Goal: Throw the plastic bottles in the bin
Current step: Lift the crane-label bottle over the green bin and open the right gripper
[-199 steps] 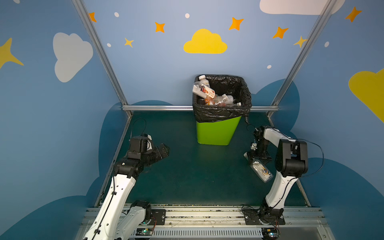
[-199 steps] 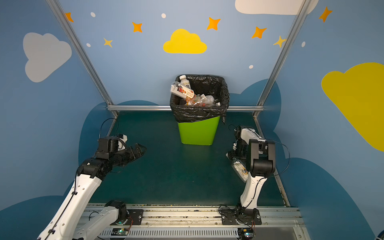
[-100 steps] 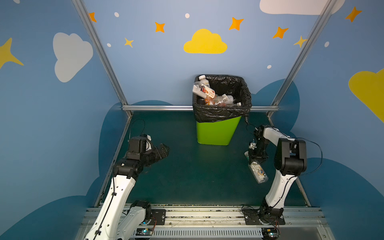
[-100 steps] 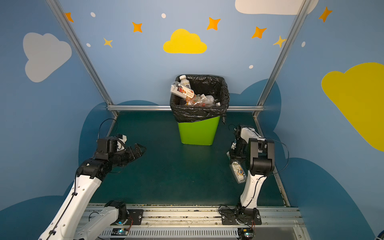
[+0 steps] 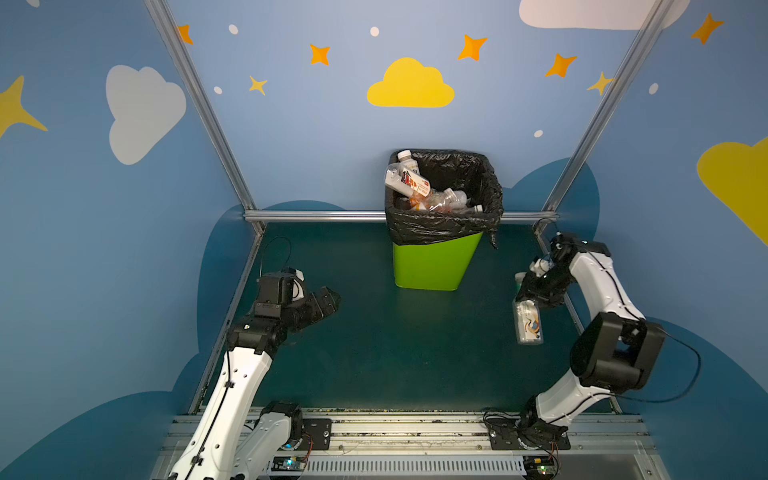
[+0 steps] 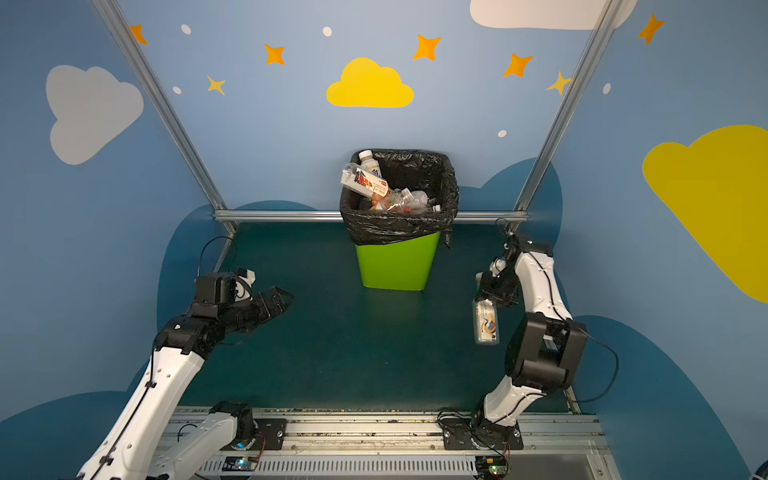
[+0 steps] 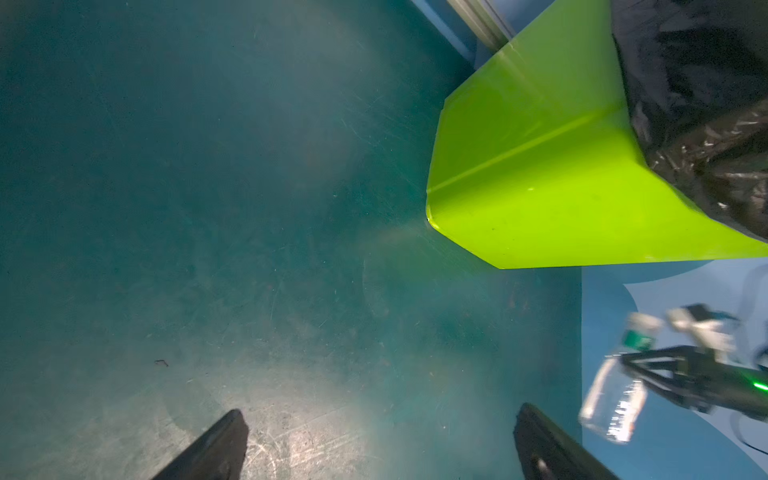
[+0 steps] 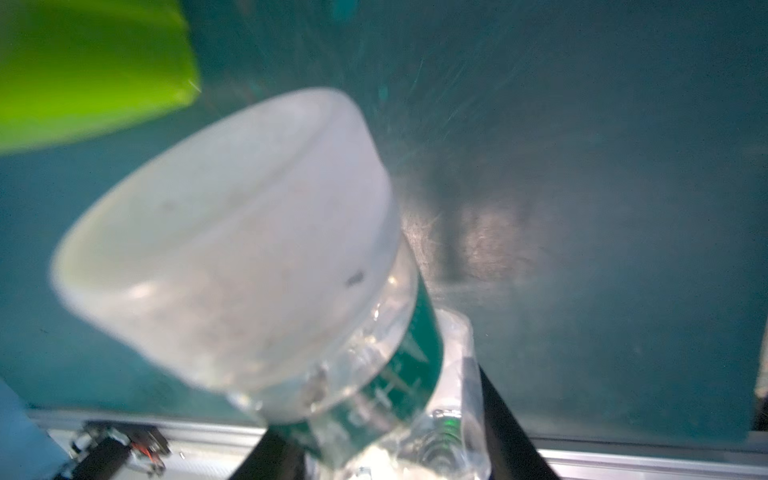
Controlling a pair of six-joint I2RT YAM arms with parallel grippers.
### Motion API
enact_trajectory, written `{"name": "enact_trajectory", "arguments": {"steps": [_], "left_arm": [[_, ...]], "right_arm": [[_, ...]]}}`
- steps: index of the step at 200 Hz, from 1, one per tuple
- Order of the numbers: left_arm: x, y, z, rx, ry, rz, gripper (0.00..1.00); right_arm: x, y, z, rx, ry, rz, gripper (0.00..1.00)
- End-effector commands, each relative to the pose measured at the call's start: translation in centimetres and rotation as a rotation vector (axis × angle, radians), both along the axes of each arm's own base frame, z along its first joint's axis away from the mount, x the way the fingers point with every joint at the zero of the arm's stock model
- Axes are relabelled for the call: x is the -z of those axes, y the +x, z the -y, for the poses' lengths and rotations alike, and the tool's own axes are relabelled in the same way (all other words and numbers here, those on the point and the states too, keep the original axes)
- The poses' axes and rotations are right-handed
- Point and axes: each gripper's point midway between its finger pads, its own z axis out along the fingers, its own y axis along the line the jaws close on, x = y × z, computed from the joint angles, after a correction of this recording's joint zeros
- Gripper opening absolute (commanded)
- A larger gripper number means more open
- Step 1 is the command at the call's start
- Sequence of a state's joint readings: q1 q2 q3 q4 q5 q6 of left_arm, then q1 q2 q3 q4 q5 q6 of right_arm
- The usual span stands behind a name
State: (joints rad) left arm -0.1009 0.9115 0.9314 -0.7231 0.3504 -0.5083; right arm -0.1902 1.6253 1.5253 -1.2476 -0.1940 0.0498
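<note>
Top views, grip: right gripper [image 5: 537, 291] clamped just under the green neck band of a clear plastic bottle with a white cap and orange-blue label [image 5: 528, 326], at the right edge of the dark green floor [image 5: 374, 353], body dangling toward the near side.
Top views, target: tall lime-green plastic bin with a black bag liner [image 5: 432, 266] at the far middle, well apart from the bottle; heaped to the rim with plastic bottles [image 5: 440, 201], 2 propped above the rim at its left side.
Top views, risk: probable bounce off the heap, or a knock to those 2, with a spill onto the floor.
Top views, spare arm: left gripper [image 6: 280, 300] spread wide, empty, near left.
Left wrist, fingers [image 7: 208, 449]: apart above bare floor, bin [image 7: 540, 187] wall beyond; probably too far off to catch a drop.
Right wrist, cap [image 8: 232, 249]: blurred, filling the frame; hold on the narrow shoulder only, so possible swing or slip of the long body in a quick carry.
</note>
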Motion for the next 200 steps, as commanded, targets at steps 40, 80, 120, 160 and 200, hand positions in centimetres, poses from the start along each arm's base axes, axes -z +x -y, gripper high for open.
{"name": "enact_trajectory", "arguments": {"steps": [40, 80, 120, 160, 200], "left_arm": [[-2.7, 0.8, -0.1, 0.014, 0.018, 0.044, 1.0], [-4.7, 1.5, -0.3, 0.004, 0.026, 0.089, 1.0], [-6.1, 2.5, -0.3, 0.001, 0.034, 0.108, 1.0], [-6.4, 2.8, -0.4, -0.008, 0.035, 0.104, 1.0], [-6.1, 1.9, -1.1, -0.024, 0.07, 0.087, 1.0]], "right_arm": [[-23.7, -1.8, -0.5, 0.122, -0.024, 0.778, 0.37], [-40.4, -5.3, -5.6, 0.052, 0.111, 1.478, 0.37], [-45.6, -0.3, -14.7, -0.202, 0.239, 1.692, 0.42], [-38.7, 13.4, -20.1, -0.271, 0.032, 1.454, 0.59], [-36.0, 15.5, -17.9, -0.204, -0.127, 1.332, 0.88]]}}
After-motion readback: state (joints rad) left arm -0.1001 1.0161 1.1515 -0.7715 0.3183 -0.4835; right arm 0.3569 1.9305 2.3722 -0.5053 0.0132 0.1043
